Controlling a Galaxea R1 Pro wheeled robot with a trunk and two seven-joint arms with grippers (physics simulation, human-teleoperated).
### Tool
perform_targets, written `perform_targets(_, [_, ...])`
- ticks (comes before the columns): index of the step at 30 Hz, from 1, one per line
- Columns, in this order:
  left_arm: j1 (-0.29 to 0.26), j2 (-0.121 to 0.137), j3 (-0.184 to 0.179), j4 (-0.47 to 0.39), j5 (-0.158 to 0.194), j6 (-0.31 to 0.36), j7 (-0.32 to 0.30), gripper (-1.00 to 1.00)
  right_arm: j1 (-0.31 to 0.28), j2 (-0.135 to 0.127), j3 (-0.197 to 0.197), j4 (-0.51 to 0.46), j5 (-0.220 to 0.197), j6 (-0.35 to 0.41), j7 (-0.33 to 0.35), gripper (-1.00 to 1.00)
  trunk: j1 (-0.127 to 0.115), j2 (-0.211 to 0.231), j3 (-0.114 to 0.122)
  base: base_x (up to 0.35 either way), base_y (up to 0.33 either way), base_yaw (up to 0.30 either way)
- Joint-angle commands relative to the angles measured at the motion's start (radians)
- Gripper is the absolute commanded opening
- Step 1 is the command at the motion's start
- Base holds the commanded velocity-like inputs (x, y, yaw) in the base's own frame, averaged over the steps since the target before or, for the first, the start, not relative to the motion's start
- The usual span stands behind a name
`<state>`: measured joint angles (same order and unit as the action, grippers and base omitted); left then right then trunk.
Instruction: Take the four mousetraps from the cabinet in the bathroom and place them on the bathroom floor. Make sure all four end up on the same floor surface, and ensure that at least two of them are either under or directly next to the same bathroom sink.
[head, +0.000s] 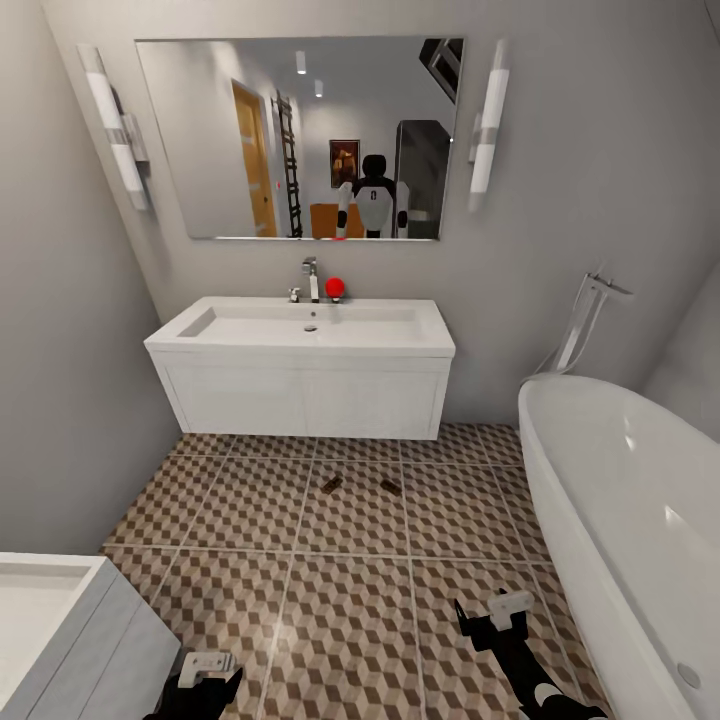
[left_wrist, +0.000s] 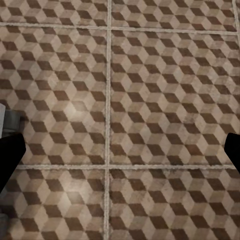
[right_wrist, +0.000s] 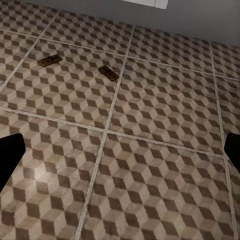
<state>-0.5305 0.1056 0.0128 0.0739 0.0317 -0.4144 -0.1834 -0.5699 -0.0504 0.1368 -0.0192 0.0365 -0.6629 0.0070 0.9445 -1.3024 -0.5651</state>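
Note:
Two mousetraps lie on the cube-patterned bathroom floor (head: 340, 620) just in front of the white wall-hung sink (head: 300, 330): one on the left (head: 331, 485) and one on the right (head: 390, 486). In the right wrist view they appear as small brown plates (right_wrist: 51, 60) (right_wrist: 108, 73). My left gripper (head: 212, 672) hangs low over bare tiles, open and empty (left_wrist: 120, 152). My right gripper (head: 492, 612) is also open and empty (right_wrist: 120, 152), about two tiles short of the mousetraps. The cabinet under the sink is in view.
A white bathtub (head: 620, 500) fills the right side, close beside my right arm. A white boxy fixture (head: 60, 620) stands at the near left by my left arm. A red object (head: 334, 288) sits beside the tap. A mirror (head: 300, 130) hangs above the sink.

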Motion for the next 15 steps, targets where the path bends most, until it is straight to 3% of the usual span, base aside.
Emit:
perform_targets(1, [-0.002,0.0,0.001,0.004,0.004,-0.006,-0.005,1.0,-0.001,0.0,0.0,0.001,0.003,-0.003,0.001,1.0,0.0,-0.001,-0.001,0.0,0.0,0.0])
perform_targets(15, [-0.002,-0.001,0.001,0.004,0.004,-0.006,-0.006,1.0,-0.001,0.0,0.0,0.001,0.003,-0.003,0.001,1.0,0.0,-0.001,-0.001,0.0,0.0,0.0])
